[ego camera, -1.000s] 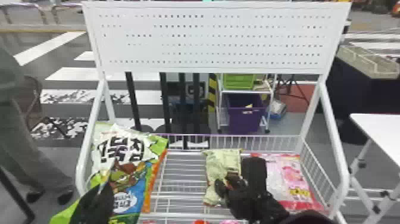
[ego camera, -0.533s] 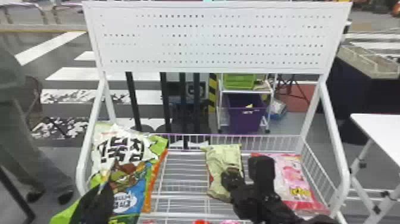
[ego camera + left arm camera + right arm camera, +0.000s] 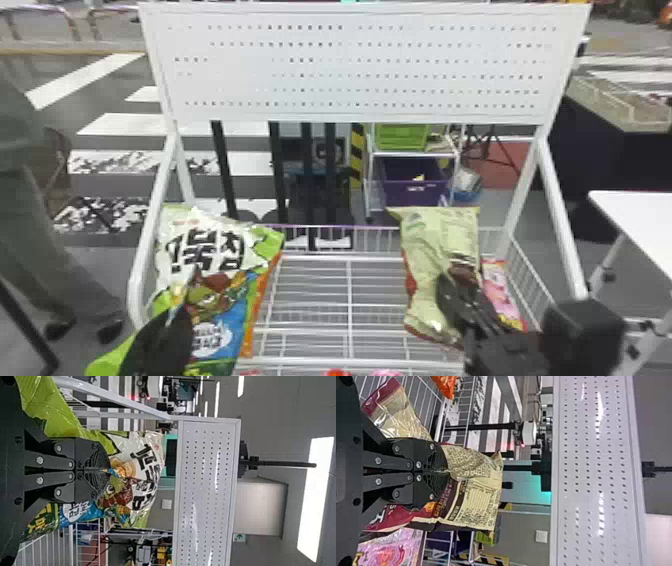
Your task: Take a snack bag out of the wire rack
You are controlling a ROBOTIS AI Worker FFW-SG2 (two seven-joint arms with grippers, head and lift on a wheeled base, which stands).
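Observation:
In the head view my right gripper is shut on the beige snack bag, which hangs upright at the right side of the wire rack, its top about level with the rack's back rim. The right wrist view has the gripper pinching a fold of that bag. At the rack's left, my left gripper is shut on nothing in front of the large green, white and blue snack bag. Seen from the left wrist, the gripper is closed in front of this crumpled bag.
A pink bag lies behind the right gripper, near the rack's right side. The white perforated panel stands above the rack's back. A white table is at the right.
The beige bag has risen and shifted right with my right gripper, now standing taller and partly covering the pink bag. My left gripper and the bag behind it look unchanged.

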